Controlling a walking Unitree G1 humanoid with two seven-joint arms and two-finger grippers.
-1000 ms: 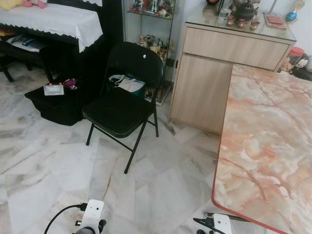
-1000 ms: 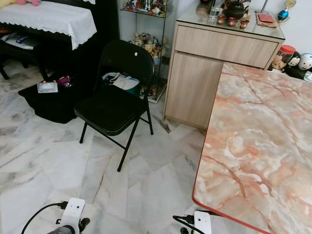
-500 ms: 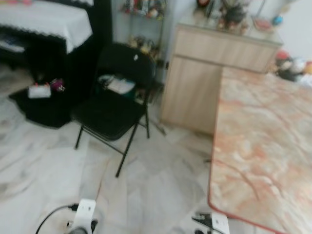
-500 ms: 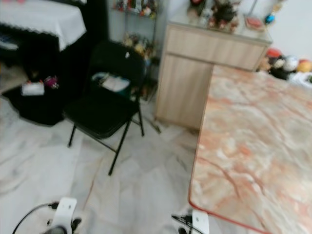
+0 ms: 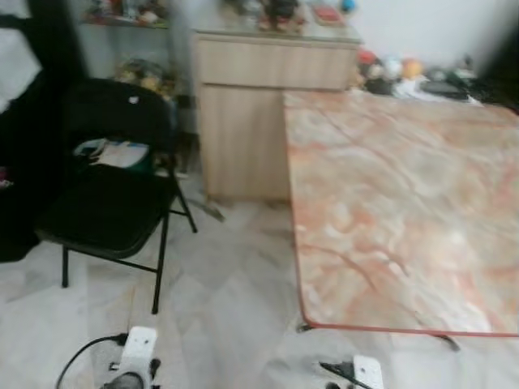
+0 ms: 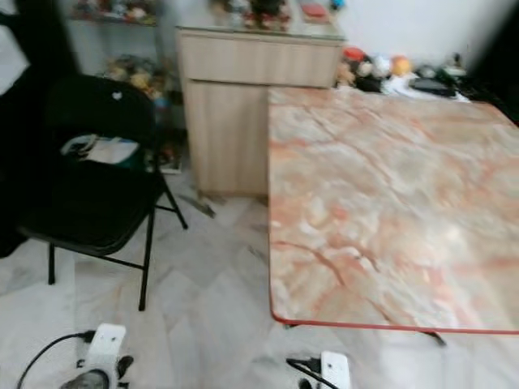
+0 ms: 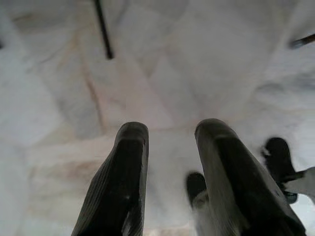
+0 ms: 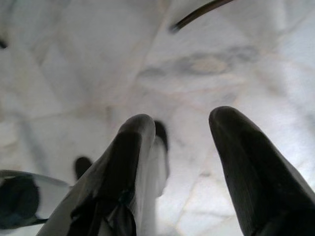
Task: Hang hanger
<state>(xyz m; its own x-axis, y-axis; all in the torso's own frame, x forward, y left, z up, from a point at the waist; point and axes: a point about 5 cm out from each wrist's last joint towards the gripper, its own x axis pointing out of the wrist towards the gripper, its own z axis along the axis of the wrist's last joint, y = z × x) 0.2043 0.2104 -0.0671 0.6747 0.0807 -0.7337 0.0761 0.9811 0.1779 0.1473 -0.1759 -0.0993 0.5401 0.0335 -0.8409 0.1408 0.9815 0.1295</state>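
A pale marble-tiled floor (image 5: pixel 235 284) runs under a black folding chair (image 5: pixel 105 194) on the left. A pink-veined marble bench (image 5: pixel 397 203) with a red edge stands on the right, its far corner meeting a light wood cabinet (image 5: pixel 259 105). Small ornaments, blurred, seem to crowd the cabinet top (image 5: pixel 284 16). A white wall (image 5: pixel 422 28) stands behind.

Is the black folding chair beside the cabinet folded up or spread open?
Spread open: the black folding chair stands on its legs, seat level, backrest upright.
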